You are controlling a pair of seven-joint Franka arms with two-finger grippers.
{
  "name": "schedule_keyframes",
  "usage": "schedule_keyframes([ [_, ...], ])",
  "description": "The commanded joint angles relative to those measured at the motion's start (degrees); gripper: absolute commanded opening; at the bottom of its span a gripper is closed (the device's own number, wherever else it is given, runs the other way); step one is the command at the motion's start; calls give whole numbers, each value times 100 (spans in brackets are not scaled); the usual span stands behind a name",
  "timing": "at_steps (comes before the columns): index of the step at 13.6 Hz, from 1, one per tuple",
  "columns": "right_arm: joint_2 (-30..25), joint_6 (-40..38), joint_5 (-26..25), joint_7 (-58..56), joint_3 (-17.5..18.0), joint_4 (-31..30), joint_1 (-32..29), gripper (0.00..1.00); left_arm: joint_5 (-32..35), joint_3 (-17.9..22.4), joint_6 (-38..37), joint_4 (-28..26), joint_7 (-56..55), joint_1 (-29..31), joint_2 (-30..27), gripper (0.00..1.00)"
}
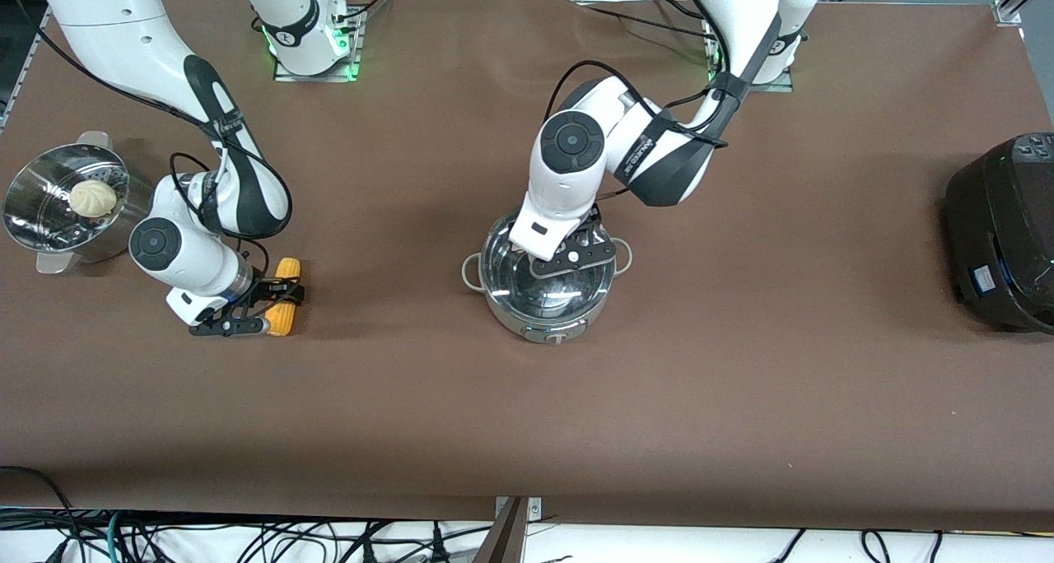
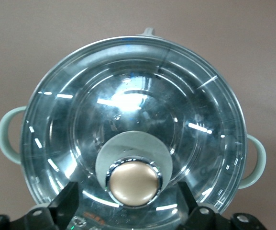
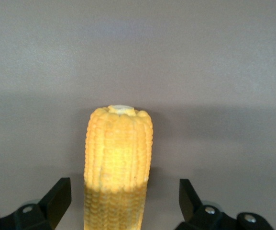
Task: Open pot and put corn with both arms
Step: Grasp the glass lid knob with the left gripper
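I read the front view as evenly and brightly lit from overhead; the brown matte table covering (image 1: 741, 365) shows no glare. Soft, short shadows lie beside the large black cooker (image 1: 1000, 230) and under both arms. In the left wrist view, the clear glass lid (image 2: 133, 120) of the round shiny steel pot (image 1: 546, 272) carries white streak reflections and one broad bright patch. In the right wrist view, the yellow-orange corn cob (image 3: 117, 163) is overexposed along its upper half, darker below. I see green indicator glow at my right arm's base.
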Motion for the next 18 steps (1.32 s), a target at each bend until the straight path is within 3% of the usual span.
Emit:
schedule_keyframes([
  [1,-9,59,49,35,24,-88,-33,100,137,130,-97,371,-104,-111,156,87],
  [4,-9,50,49,44,33,-114,-33,98,146,157,-97,371,-104,-120,173,75],
  [5,-9,50,49,35,33,-115,-33,78,233,157,-97,371,-104,-146,199,74],
  [7,-26,-89,41,-26,33,-115,-33,28,348,148,-88,371,-130,-173,261,73],
  [8,-35,-238,32,-44,42,-88,-24,10,348,157,-88,371,-139,-182,279,71],
  [9,-44,-370,23,-44,42,-53,-24,1,348,157,-88,380,-139,-182,279,67],
  [13,-44,-407,23,-44,42,-53,-6,0,339,192,-88,415,-139,-182,270,48],
  [15,-53,-407,23,-44,42,-44,-6,0,331,192,-97,459,-139,-182,261,11],
  [16,-62,-415,23,-44,42,17,2,0,331,192,-97,459,-130,-182,252,0],
  [18,-114,-424,23,-61,42,87,3,0,322,192,-140,459,-113,-173,209,0],
])
